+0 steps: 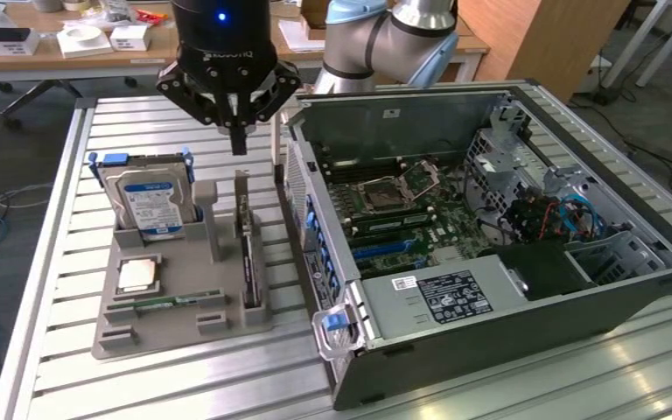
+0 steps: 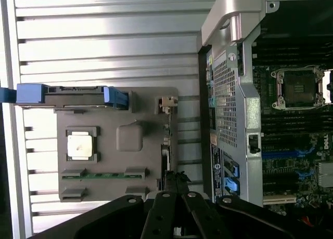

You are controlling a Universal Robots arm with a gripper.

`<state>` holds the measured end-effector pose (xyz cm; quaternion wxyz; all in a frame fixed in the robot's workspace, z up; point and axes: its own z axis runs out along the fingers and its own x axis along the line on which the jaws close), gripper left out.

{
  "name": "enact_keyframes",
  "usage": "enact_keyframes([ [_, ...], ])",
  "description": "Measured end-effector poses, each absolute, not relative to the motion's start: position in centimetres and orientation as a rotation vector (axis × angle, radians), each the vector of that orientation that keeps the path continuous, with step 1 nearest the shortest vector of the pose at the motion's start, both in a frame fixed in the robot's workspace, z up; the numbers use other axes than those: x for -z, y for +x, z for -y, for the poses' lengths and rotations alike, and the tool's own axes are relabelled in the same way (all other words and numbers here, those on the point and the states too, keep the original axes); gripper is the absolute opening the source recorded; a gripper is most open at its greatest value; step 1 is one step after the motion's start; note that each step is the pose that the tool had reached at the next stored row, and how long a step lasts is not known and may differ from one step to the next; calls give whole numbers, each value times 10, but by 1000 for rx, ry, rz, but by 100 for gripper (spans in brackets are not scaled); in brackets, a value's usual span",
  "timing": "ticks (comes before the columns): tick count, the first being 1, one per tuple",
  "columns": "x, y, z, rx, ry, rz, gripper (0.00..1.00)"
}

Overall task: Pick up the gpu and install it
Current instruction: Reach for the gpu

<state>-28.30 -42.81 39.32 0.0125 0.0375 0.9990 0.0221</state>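
**A:** Start us at the jaws. What do you see?

**B:** Closed tight, tip against tip, with nothing between them. They point straight down over the slatted aluminium worktop (image 1: 150,385) (image 2: 104,36).

**A:** And the card they're after?

**B:** The thin dark gpu card with the pale metal end bracket (image 1: 246,254) (image 2: 165,150) sits right below them, standing on its long edge in a slot of the grey moulded parts tray (image 1: 167,337) (image 2: 130,137). In the exterior view the jaws hang above the card's far end, with clear air between. From the wrist the card is edge-on and the closed tips line up over one end of it. No contact that I can make out.

**A:** What's around it on the tray?

**B:** Towards the exterior view's left, the boxy silver hard drive with the blue label (image 1: 150,206) (image 2: 73,95) stands upright in its blue-handled carrier. Nearer the camera lie the square silver processor chip (image 1: 137,276) (image 2: 80,144), flat in its pocket, and the slim green RAM stick (image 1: 178,302) (image 2: 104,175).

**A:** And the other side?

**B:** Just beside the tray, on the exterior view's right, the dark open computer case (image 1: 616,297) (image 2: 231,21) lies on its side. Its green motherboard (image 1: 418,219) faces up.
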Motion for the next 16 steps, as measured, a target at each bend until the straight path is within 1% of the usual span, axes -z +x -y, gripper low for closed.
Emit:
enact_keyframes([
  [11,-393,-284,450,-69,117,-3114,10],
  [16,-393,-289,454,-69,117,-3114,10],
])
